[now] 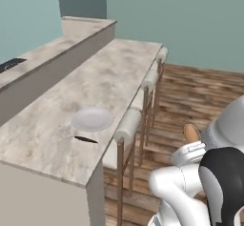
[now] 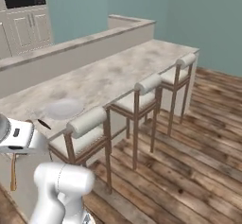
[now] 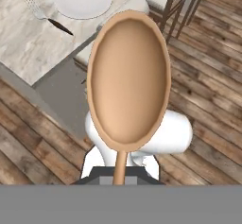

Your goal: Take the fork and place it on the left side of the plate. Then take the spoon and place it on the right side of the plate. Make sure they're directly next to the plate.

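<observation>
Spoon (image 3: 127, 79) carried off the counter, well apart from the plate (image 1: 92, 119): orange-brown bowl close up in the hand view, concave face toward the camera, thin handle running down to the bottom edge. Bowl tip also seen in the left base view (image 1: 191, 133), poking up above the white wrist over the wooden floor (image 1: 200, 96); in the right base view the handle (image 2: 13, 171) hangs below the hand. Gripper (image 2: 16, 145) low at the left of the right base view, pinching the spoon by its handle as far as can be judged; fingertips themselves hidden, so exact finger spacing cannot be told. Plate flat on the marble counter (image 1: 109, 72) close to the near edge, also seen at the top of the hand view (image 3: 82, 1) and in the right base view (image 2: 64, 108). Fork (image 1: 78, 137) flat on the counter just beside the plate, apparently not touching it: dark handle pointing away from the pale tines. Same fork in the hand view (image 3: 49, 17), tines up-left, handle down-right, just beside the plate rim. In the right base view, dark handle (image 2: 44, 123) visible near the plate. Three stools (image 2: 146, 93) with white cushioned backs ranged along the counter's outer side. Teal wall (image 1: 190, 15) behind.
</observation>
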### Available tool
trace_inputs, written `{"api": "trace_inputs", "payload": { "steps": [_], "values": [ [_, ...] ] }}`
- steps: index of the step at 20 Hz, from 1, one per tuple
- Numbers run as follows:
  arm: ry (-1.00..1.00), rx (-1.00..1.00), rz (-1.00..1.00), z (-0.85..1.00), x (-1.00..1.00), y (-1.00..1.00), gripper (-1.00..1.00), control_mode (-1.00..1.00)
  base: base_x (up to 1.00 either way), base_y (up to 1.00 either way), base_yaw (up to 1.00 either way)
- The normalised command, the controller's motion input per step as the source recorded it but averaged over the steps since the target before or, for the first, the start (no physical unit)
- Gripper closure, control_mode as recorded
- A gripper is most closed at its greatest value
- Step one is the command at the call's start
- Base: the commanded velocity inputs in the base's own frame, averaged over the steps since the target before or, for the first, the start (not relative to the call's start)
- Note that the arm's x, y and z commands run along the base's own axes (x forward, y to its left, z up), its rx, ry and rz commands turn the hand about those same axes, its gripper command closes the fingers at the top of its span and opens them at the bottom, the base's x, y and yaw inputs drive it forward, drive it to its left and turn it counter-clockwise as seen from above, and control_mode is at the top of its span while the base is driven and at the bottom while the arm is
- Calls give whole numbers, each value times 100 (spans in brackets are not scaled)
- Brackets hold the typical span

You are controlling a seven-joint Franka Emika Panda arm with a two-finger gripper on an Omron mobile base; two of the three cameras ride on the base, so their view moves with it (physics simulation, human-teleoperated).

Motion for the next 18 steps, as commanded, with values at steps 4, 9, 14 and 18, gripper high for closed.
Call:
{"api": "trace_inputs", "payload": {
  "steps": [4, 9, 14, 18],
  "values": [
    [0, 0, 0, 0, 0, 0, 100, 100, 33, -98, 23],
    [0, 0, 0, 0, 0, 0, 100, 100, 47, -75, 34],
    [0, 0, 0, 0, 0, 0, 100, 100, 69, -34, 48],
    [0, 0, 0, 0, 0, 0, 100, 100, 73, -16, 55]
  ]
}}
